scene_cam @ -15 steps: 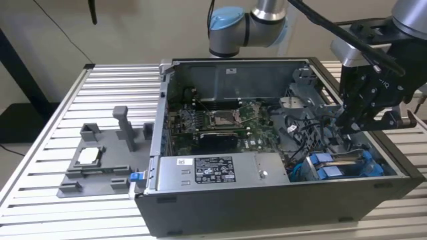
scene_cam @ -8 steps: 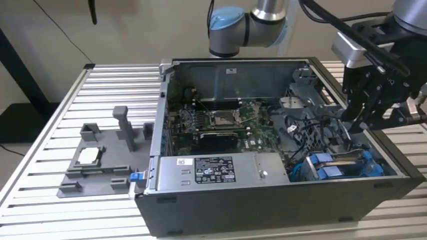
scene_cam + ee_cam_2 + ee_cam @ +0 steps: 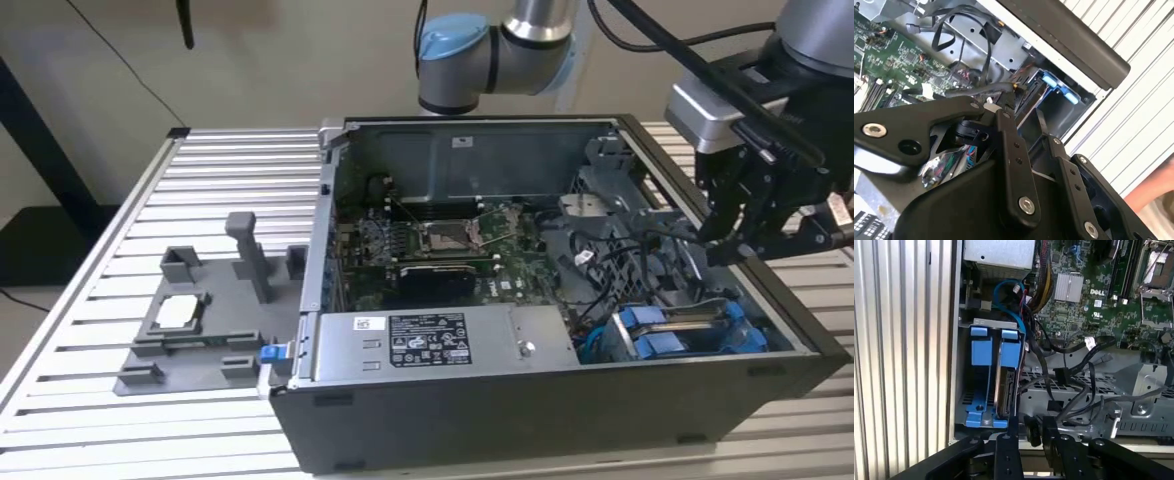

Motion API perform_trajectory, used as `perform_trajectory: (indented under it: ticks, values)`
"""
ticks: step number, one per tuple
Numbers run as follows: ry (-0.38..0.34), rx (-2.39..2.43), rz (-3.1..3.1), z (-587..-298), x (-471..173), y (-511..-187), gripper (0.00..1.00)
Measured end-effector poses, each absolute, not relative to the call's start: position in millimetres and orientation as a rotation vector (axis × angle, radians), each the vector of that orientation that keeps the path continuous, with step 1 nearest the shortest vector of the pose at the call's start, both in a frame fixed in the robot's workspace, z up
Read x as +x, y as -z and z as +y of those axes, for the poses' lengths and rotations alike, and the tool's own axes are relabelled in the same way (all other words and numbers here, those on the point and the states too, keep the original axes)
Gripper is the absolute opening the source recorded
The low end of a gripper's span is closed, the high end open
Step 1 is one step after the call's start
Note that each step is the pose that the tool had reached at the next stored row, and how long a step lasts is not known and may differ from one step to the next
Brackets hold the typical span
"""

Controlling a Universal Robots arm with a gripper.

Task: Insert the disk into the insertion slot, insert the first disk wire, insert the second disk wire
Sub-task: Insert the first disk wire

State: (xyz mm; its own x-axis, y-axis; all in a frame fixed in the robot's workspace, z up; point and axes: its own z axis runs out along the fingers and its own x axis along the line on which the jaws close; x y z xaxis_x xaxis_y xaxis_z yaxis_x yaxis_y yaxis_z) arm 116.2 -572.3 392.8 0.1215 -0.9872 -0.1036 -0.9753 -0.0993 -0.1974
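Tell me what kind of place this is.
Most likely a robotics lab bench set up for computer assembly: an open PC case lies on a ribbed metal table, a robot arm reaches over it, and a grey parts fixture sits beside it.

There are one PC case (image 3: 534,410), one motherboard (image 3: 454,250), one power-supply box (image 3: 414,345), two blue carrier frames (image 3: 980,350) (image 3: 1009,339) and one disk (image 3: 1004,395).

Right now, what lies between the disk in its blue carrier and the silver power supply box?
In the first wrist view, a looped blue cable lies between the disk and the power supply box.
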Motion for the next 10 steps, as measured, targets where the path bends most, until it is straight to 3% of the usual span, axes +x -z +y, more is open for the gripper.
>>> perform_trajectory:
  ticks: [10]
  values:
    - [0.176,-2.267,1.882,-563.3,116.2,-387.8,0.33]
